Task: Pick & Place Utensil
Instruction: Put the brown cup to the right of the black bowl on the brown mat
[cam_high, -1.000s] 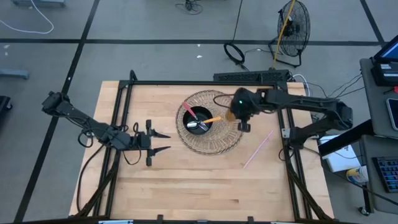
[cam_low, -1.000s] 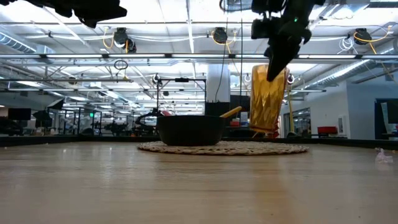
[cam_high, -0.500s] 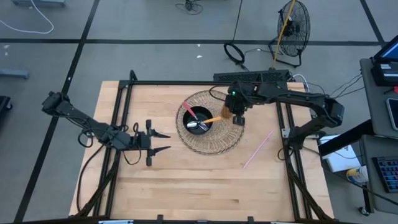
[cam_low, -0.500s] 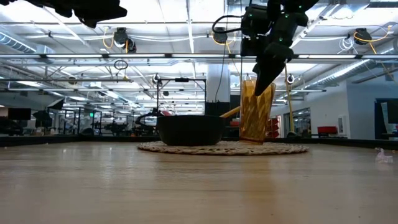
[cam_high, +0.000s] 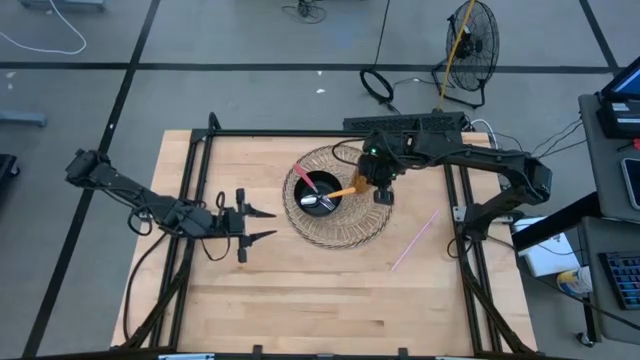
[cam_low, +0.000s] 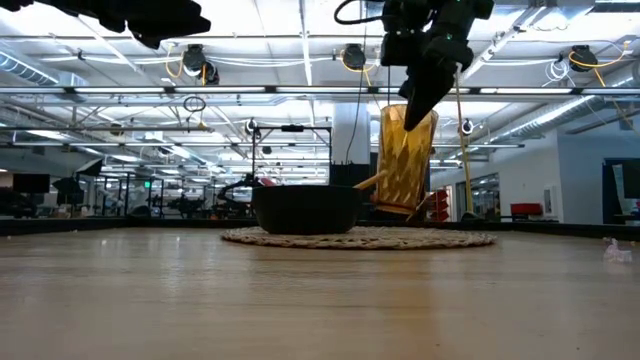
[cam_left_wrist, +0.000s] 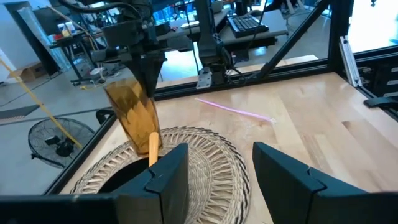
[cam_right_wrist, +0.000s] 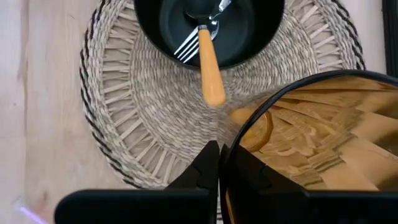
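The right claw (cam_high: 378, 183) pinches the rim of the amber cup (cam_low: 404, 160), tilted over the woven mat (cam_high: 336, 222). The left claw (cam_high: 252, 224) gapes empty near the tabletop's left edge.

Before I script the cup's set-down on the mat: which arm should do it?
Right. Its gripper already pinches the amber cup by the rim, over the woven mat. The left gripper waits beside the mat, holding nothing.

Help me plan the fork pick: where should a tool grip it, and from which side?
Grip the pink-red handle from above. The fork leans on the black bowl's rim, handle sticking out over the woven mat; its tines lie inside among other utensils.
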